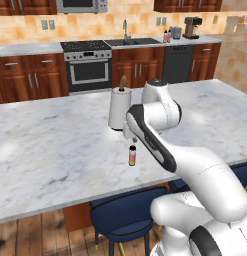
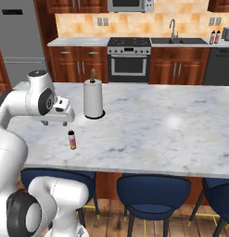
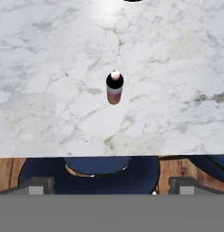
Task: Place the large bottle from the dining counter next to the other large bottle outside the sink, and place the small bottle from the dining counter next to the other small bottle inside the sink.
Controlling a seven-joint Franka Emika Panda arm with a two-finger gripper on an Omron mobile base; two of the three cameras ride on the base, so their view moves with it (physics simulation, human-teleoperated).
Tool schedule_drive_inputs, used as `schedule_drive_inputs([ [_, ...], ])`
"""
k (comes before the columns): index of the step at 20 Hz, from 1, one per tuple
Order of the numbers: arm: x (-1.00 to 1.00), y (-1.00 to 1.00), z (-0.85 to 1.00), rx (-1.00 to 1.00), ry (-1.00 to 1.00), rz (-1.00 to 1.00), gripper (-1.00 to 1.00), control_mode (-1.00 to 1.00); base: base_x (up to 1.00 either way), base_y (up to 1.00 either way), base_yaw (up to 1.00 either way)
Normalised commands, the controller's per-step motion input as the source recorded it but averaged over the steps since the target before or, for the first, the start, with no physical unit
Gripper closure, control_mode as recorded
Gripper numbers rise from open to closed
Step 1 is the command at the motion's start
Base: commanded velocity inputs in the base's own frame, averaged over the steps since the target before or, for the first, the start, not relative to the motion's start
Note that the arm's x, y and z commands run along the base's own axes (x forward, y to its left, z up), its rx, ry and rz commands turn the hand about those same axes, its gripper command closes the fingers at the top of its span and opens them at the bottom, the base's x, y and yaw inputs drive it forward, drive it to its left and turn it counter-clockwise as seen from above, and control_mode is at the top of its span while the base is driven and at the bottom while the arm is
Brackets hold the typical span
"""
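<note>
Gripper (image 3: 111, 183) hovers wide open above the small bottle (image 3: 114, 88) at frame centre on the counter (image 3: 50, 54); picking it up likely means descending straight and closing.

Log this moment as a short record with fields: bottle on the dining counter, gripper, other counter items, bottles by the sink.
bottle on counter: one small bottle, upright on the marble dining counter, near its front edge
gripper: gripper open, above the bottle, holding nothing
contact: none, fingertips apart from the bottle
other counter item: paper towel roll, upright, behind the bottle
near sink: two bottles stand on the back counter right of the sink
stools: blue stools under the counter's front edge
</note>
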Motion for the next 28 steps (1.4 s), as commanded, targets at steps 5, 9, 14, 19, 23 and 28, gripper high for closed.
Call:
schedule_drive_inputs([
  [5, 0.14, 0.0, -0.02, 0.04, 0.01, -0.01, -1.0, -1.0, 0.0, 0.0, 0.0],
  [9, 0.02, 0.0, -0.25, 0.02, 0.0, 0.0, -1.0, -1.0, 0.0, 0.0, 0.0],
  [14, 0.08, 0.0, -0.22, 0.0, 0.0, 0.0, -1.0, -1.0, 0.0, 0.0, 0.0],
  [19, 0.19, 0.0, -0.07, 0.0, 0.0, 0.0, -1.0, -1.0, 0.0, 0.0, 0.0],
  [23, 0.28, 0.0, 0.0, 0.0, -0.02, 0.0, -1.0, -1.0, 0.0, 0.0, 0.0],
  [28, 0.24, 0.0, 0.0, 0.01, -0.05, 0.0, -1.0, -1.0, 0.0, 0.0, 0.0],
])
